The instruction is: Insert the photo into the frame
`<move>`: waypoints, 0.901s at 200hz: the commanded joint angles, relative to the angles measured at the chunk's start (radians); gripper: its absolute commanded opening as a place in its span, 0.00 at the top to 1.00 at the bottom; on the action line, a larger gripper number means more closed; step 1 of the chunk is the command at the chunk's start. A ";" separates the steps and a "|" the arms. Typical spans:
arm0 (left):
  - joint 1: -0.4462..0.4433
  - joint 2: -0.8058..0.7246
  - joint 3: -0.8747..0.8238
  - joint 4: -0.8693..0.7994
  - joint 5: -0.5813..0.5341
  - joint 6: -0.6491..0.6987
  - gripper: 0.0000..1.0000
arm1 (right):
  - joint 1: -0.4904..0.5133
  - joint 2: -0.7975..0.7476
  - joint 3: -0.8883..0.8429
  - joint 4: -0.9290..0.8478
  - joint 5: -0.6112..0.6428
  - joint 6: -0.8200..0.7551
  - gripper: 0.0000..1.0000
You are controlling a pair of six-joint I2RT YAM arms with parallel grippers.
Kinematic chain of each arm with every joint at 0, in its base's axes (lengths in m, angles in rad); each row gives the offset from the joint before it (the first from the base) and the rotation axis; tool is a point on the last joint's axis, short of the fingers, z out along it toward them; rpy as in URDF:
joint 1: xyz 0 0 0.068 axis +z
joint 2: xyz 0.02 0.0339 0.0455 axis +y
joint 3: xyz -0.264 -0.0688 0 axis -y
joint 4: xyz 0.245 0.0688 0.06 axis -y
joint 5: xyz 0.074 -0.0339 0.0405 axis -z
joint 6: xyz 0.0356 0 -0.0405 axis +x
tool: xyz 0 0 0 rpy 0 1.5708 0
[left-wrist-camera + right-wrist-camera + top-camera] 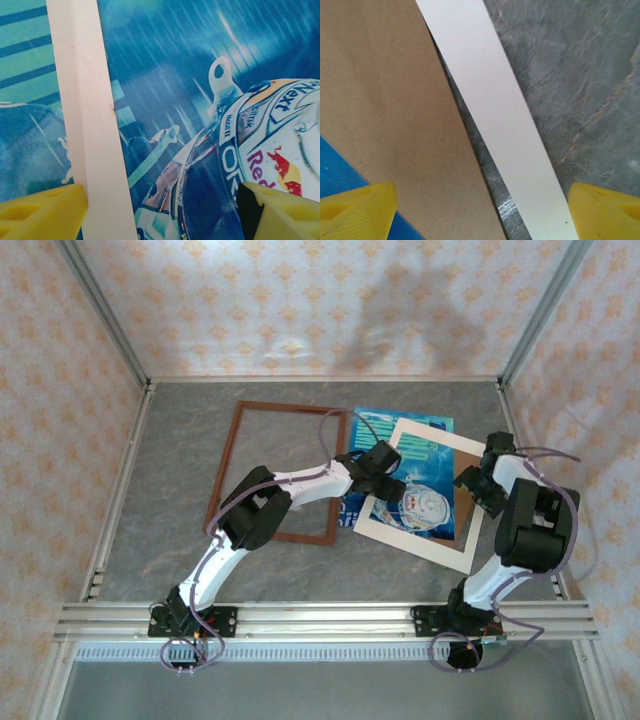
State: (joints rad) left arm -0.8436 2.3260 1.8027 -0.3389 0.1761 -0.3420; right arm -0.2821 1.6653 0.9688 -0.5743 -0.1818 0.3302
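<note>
**Photo sits under the mat, frame off at nine o'clock**

From above, we see the left claw [383,478] hovering over the photo [400,426]. The photo lies flat on the table under the cream mat [410,543], with its long axis running roughly twelve to six. The frame [290,405] lies apart, at nine o'clock from that claw. The right claw [484,483] sits at three o'clock, at the mat's outer edge by a brown backing board [468,478]. We judge the left arm nearer to both photo and frame, so the carry would run toward nine o'clock once the mat is off.

At the left wrist, the yellow fingertips [40,210] stand wide apart and grip nothing. One mat strip [90,125] runs twelve to six beside the nine-o'clock finger, and the photo's [200,100] helmet print lies toward three.

At the right wrist, the right claw [482,210] also gapes empty over the backing board [385,100], a mat strip [495,115] and the grey table [590,75]. A sliver of the photo [340,175] shows at eight o'clock
</note>
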 commanded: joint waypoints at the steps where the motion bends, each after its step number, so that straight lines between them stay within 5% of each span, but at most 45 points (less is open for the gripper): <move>1: -0.005 0.047 -0.006 -0.019 0.016 -0.023 0.21 | -0.004 -0.001 -0.028 0.017 -0.065 0.011 0.12; 36: -0.018 0.053 -0.019 -0.003 0.039 -0.045 0.21 | -0.003 -0.051 -0.044 0.034 -0.161 0.007 0.14; 107: -0.022 0.040 -0.034 0.003 0.045 -0.051 0.21 | -0.004 -0.113 -0.047 0.029 -0.124 -0.001 0.21; 139: -0.022 0.031 -0.044 0.004 0.042 -0.051 0.21 | 0.027 -0.138 -0.031 -0.029 0.079 -0.002 0.22; 180: -0.022 0.023 -0.057 0.012 0.040 -0.057 0.21 | 0.031 -0.080 0.016 -0.048 0.275 0.010 0.12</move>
State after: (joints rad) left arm -0.8509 2.3272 1.7859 -0.2939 0.1822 -0.3691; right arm -0.2489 1.5532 0.9413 -0.5819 -0.0872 0.3302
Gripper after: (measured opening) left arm 0.792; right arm 0.856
